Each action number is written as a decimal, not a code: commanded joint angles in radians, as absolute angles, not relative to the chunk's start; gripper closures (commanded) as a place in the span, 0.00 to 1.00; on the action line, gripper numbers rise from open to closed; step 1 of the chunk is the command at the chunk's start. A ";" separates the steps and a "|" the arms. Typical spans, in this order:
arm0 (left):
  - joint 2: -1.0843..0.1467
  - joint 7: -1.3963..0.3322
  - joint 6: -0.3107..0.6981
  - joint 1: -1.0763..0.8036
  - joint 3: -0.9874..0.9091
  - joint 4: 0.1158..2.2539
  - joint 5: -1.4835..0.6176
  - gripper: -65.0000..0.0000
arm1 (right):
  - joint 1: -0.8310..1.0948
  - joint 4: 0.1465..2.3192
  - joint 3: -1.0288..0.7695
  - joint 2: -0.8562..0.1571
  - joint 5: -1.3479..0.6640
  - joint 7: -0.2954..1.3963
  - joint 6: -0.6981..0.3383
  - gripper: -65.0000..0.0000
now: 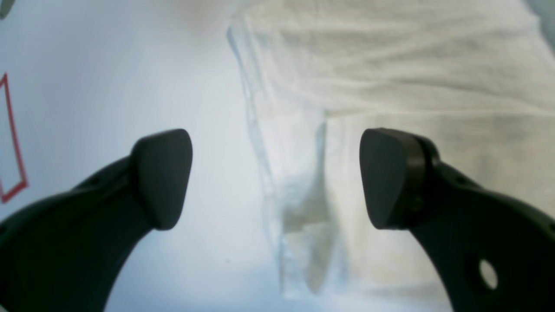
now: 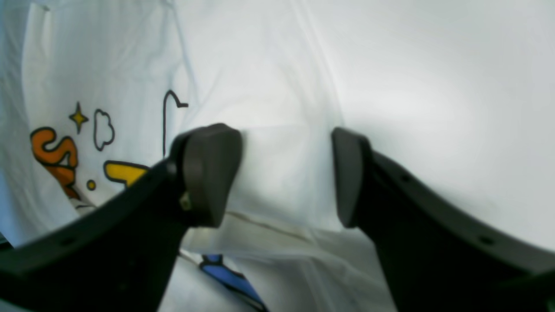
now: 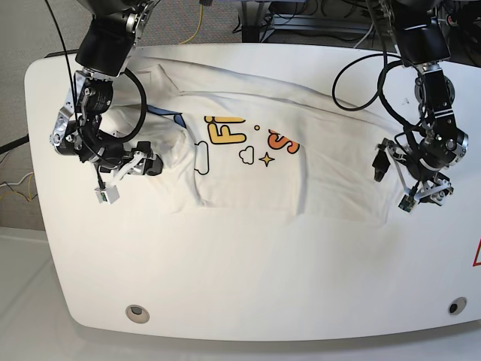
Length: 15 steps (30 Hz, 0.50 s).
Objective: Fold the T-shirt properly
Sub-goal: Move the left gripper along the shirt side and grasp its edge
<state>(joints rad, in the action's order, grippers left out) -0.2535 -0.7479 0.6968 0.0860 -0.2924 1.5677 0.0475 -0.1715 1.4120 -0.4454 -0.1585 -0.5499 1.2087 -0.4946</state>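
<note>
- 2 tools hang low over the white table (image 3: pixel 248 301), 1 at each end of the T-shirt (image 3: pixel 255 162).
- The T-shirt lies spread across the table, print side up, partly folded and wrinkled.
- The left tool (image 1: pixel 277 177) is wide, holding nothing, at the shirt's edge.
- The right tool (image 2: pixel 286 175) is partly open over a fold of the cloth; I cannot tell if it grips it.
</note>
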 commanded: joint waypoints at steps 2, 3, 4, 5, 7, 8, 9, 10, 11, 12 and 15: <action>-0.269 -0.728 0.694 0.151 -0.298 1.547 0.088 0.11 | -0.194 1.429 -0.447 -0.170 -0.568 1.194 -0.496 0.46; -0.269 -0.728 0.694 0.160 -0.298 1.532 0.091 0.11 | -0.194 1.429 -0.447 -0.170 -0.568 1.194 -0.496 0.46; -0.269 -0.728 0.694 0.168 -0.298 1.521 0.091 0.11 | -0.194 1.429 -0.447 -0.170 -0.568 1.194 -0.496 0.46; -0.271 -0.728 0.696 0.186 -0.298 1.491 0.090 0.11 | -0.194 1.429 -0.447 -0.170 -0.568 1.194 -0.496 0.46; -0.283 -0.728 0.698 0.208 -0.298 1.457 0.090 0.11 | -0.194 1.429 -0.447 -0.170 -0.568 1.194 -0.496 0.46; -0.292 -0.728 0.698 0.225 -0.298 1.432 0.087 0.11 | -0.194 1.429 -0.447 -0.170 -0.568 1.194 -0.496 0.46; -0.297 -0.728 0.698 0.234 -0.298 1.415 0.087 0.11 | -0.194 1.429 -0.447 -0.170 -0.568 1.194 -0.496 0.46; -0.300 -0.728 0.698 0.257 -0.300 1.383 0.085 0.11 | -0.194 1.429 -0.447 -0.170 -0.568 1.194 -0.496 0.46; -0.300 -0.728 0.698 0.277 -0.300 1.356 0.085 0.11 | -0.194 1.429 -0.447 -0.170 -0.568 1.194 -0.496 0.46; -0.300 -0.728 0.698 0.292 -0.302 1.333 0.085 0.11 | -0.194 1.429 -0.447 -0.170 -0.568 1.194 -0.496 0.46; -0.306 -0.728 0.698 0.340 -0.323 1.270 0.087 0.11 | -0.194 1.429 -0.447 -0.170 -0.568 1.194 -0.496 0.46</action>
